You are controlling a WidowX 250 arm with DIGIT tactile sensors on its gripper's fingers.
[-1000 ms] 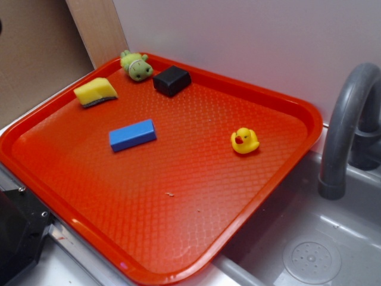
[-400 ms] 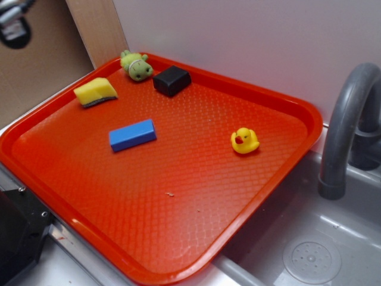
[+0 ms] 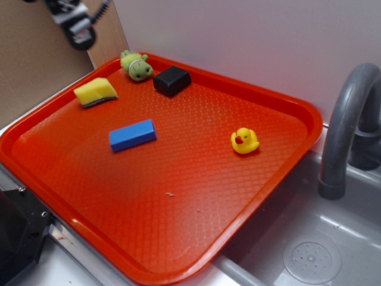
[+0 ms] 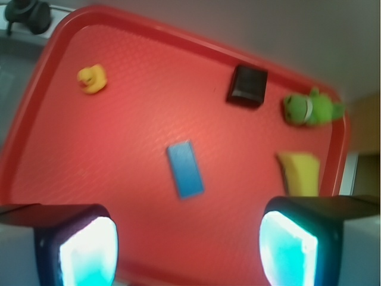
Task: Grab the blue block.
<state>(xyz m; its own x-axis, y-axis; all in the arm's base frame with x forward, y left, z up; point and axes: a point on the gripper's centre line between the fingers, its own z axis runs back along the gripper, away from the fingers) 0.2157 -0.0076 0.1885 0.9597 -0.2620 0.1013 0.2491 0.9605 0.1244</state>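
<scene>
Five loose items sit on the red tray (image 3: 286, 161): the blue block (image 3: 133, 135), a black block (image 3: 171, 80), a yellow sponge (image 3: 95, 92), a green plush toy (image 3: 136, 65) and a yellow rubber duck (image 3: 244, 141).

Blue block: lying flat on the tray floor, in the tray's left half as the exterior view shows it, well clear of every rim. The sponge and black block are nearer the far edge; the duck is well apart toward the sink-side edge. Nothing touches the block.

Gripper (image 3: 76, 30): high above the tray's far left corner, only partly in frame in the exterior view. In the wrist view the two fingers (image 4: 290, 247) stand wide apart at the bottom corners, nothing between them; the block (image 4: 185, 169) shows well below the camera, roughly centred between the fingers but angled to them. Wrist view is somewhat blurred.

Step in hand, as judged: approach phase. No contact, grasp not yet started.

Next move calls for: travel from the corner out over the block, wrist turned so the fingers straddle its narrow width rather than its length, then a straight descent with the jaws kept apart until they bracket it. The neighbours are far enough off that clearance should not be a concern.
</scene>
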